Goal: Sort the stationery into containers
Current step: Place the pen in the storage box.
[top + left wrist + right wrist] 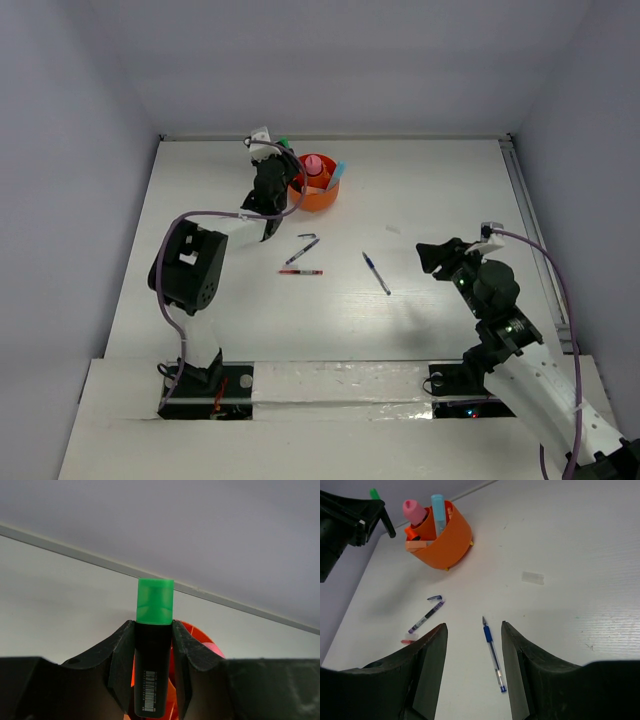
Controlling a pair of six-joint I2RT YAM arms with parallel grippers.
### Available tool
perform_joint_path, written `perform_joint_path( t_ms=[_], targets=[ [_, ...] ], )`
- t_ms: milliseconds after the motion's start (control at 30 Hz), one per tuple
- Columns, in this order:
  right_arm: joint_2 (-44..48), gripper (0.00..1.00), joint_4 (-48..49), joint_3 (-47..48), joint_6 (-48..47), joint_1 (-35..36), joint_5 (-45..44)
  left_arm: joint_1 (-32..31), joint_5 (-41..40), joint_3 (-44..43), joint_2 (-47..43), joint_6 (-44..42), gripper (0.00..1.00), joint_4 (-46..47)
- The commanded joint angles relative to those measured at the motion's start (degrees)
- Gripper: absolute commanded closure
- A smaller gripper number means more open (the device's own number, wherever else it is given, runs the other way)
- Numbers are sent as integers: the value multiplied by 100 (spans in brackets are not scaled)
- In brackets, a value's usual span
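My left gripper (154,630) is shut on a black marker with a green cap (155,601), held just left of and above the orange cup (318,195). The cup (447,540) holds a pink bottle-like piece (414,511), a light-blue marker (438,510), an orange marker (411,531) and a peach piece (416,544). A blue pen (492,655) lies on the table to the left of my open right gripper (472,630), which is held up off to the side. A dark pen (302,250), its loose cap (434,598) and a red pen (300,271) lie left of the blue pen.
A small clear scrap (532,578) lies on the white table to the right of the cup. The back wall stands close behind the cup and the left gripper. A rail (530,230) runs along the table's right edge.
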State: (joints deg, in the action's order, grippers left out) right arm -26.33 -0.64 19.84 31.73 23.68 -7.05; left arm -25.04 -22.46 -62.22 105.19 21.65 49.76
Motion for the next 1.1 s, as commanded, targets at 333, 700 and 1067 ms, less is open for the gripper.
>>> perform_joint_path(
  t_ms=[333,700,1067],
  targets=[
    [57,47,565,-111,-123,-4,300,16,31,52,415,164,100,904],
    [-118,47,768,-120,-167,-4,573,16,-48,-28,591,111,100,983],
    [-83,47,750,-129,-167,-4,547,-89,-329,280,397,173,76,1062]
  ],
)
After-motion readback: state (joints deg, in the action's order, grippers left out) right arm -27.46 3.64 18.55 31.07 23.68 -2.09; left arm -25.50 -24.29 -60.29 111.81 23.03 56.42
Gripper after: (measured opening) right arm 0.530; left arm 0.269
